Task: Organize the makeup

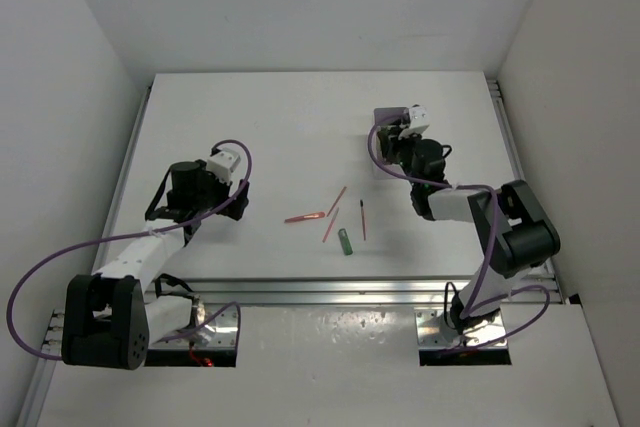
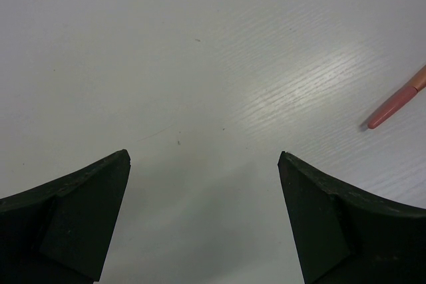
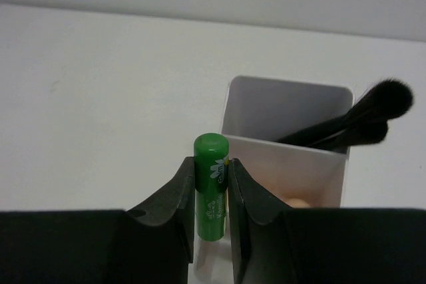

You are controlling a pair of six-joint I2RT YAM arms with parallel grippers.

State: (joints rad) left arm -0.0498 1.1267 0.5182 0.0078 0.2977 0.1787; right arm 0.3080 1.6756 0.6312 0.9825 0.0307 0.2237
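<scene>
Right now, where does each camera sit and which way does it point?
Top: fixed above and behind, looking down on the table; left arm and right arm show whole.
Left wrist: on the left arm, facing down at bare table between the open left gripper; a pencil at right.
Right wrist: on the right arm, facing the box past the right gripper, shut on a green tube.
Shared: top and right wrist both show the box.

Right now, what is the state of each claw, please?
Left claw: open, holding nothing.
Right claw: closed on the green tube.
</scene>
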